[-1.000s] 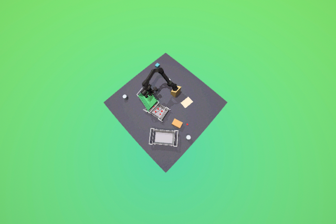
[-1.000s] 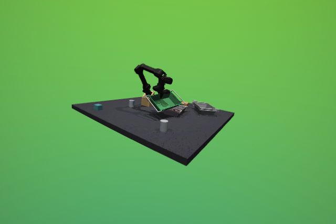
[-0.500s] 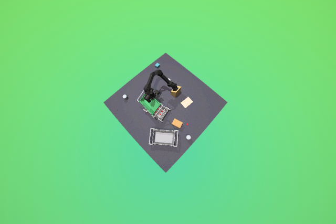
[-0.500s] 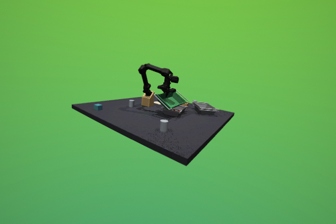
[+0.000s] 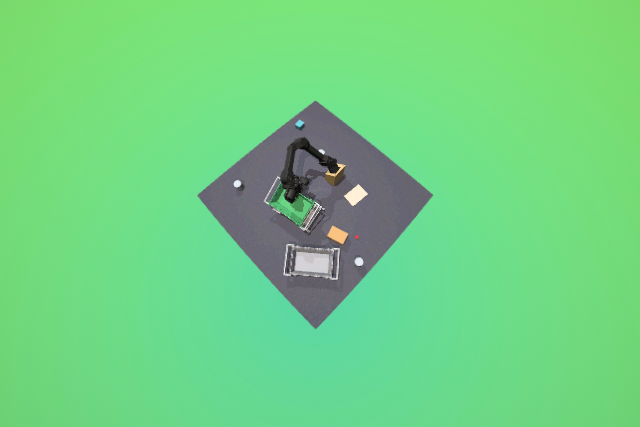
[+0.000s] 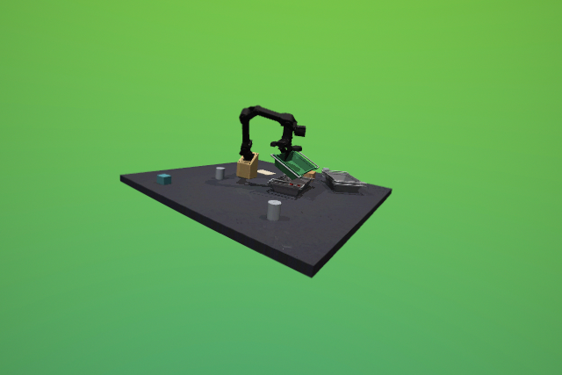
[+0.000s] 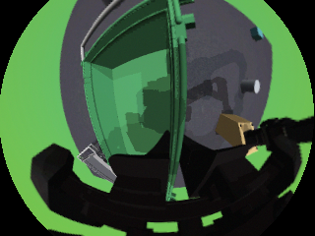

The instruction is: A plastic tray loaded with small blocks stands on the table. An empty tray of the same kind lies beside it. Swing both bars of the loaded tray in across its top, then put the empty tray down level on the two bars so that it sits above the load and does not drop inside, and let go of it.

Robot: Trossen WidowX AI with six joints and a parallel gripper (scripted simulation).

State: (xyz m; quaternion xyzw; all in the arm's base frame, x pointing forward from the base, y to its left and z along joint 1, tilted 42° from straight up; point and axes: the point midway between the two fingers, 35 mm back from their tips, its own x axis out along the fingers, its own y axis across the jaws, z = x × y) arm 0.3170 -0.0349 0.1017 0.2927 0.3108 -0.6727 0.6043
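The gripper [image 5: 297,189] [image 6: 286,154] [image 7: 173,162] is shut on one long rim of the empty green tray [image 5: 305,208] [image 6: 297,165] [image 7: 128,93]. The green tray hangs in the air, clearly tilted, with wire bars at its ends. Below it stands the smaller-looking grey loaded tray [image 5: 313,217] [image 6: 284,187] on the table. The red blocks in it cannot be made out in the exterior view; from above, the green tray hides them. Wire bars show at the loaded tray's right end in the top view; its other end is hidden, and how both bars lie cannot be told.
Another grey tray [image 5: 312,263] [image 6: 347,178] with wire bars stands apart from the loaded one. An orange block [image 5: 337,234], a cream sheet [image 5: 356,195], a small red piece [image 5: 356,236], a teal block [image 5: 299,124] [image 6: 163,178] and pale cylinders [image 5: 237,184] [image 6: 273,210] stand around.
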